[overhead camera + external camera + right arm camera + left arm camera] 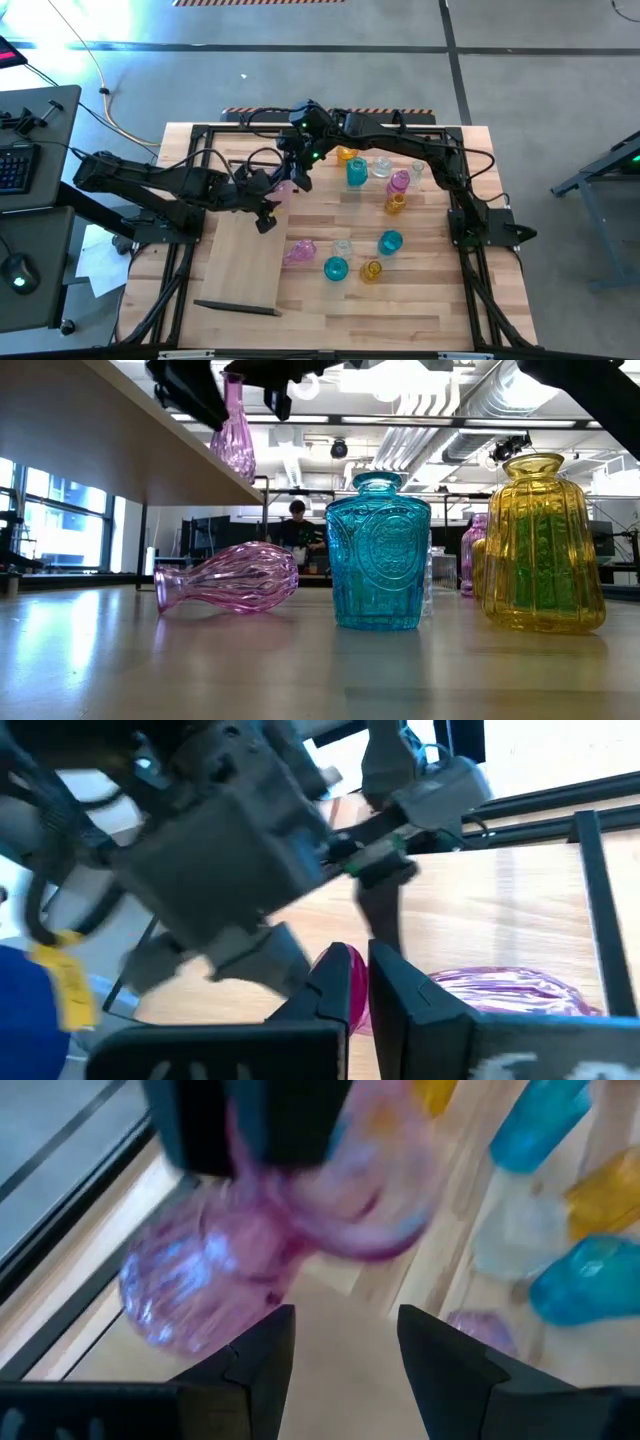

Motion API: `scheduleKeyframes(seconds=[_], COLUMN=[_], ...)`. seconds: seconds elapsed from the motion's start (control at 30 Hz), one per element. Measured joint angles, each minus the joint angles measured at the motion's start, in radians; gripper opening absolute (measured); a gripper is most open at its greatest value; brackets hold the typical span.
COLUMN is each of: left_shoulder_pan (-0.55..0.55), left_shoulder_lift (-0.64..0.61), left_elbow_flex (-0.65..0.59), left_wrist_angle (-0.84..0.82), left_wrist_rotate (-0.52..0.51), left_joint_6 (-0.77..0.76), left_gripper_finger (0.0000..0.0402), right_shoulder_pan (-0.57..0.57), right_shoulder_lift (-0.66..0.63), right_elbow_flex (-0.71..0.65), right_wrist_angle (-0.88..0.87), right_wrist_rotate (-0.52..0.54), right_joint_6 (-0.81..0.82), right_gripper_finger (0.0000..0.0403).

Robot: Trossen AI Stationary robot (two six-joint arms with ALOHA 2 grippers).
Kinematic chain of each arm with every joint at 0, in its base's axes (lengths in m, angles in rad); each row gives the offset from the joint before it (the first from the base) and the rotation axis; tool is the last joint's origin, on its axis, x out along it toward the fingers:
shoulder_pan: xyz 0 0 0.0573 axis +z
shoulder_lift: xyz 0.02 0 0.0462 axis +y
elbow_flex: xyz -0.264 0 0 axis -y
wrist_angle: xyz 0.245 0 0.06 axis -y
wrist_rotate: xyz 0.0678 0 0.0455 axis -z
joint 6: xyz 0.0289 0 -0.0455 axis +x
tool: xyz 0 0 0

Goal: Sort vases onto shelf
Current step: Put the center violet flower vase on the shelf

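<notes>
Butcher-block table (420,310) in a concrete-floored room, with the light-wood shelf (245,265) lying on its left part. Held above the shelf's far end: a ribbed, translucent pink vase (236,435), rim pinched by the right gripper (360,982), left gripper (345,1342) spread just beside it. No containers; other vases (370,180) loose on the table, one pink vase lying on its side (228,578).

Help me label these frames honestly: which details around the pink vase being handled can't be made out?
- High view: the pink vase is too small to see, half covered by both arms.
- Low view: the vase's neck is hidden by a dark arm.
- Left wrist view: the right gripper blocks the vase's mouth.
- Right wrist view: the vase's body is blurred, its base cut off by the edge.
</notes>
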Motion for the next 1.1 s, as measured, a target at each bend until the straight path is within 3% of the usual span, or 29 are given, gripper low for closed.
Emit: scheduleKeyframes(seconds=[0.2,1.1], left_shoulder_pan=[0.001,0.035], left_shoulder_lift=[-0.013,-0.019], left_elbow_flex=[0.0,-0.001], left_wrist_angle=[0.08,0.101], left_wrist_rotate=[-0.011,-0.103], left_joint_6=[0.024,0.015], left_gripper_finger=[0.017,0.017], right_shoulder_pan=[-0.01,-0.027], right_shoulder_lift=[0.0,0.0], right_elbow_flex=[-0.001,-0.001], right_wrist_angle=[0.021,0.036], right_wrist_rotate=[0.006,0.009], right_joint_6=[0.022,0.013], right_gripper_finger=[0.0,0.0])
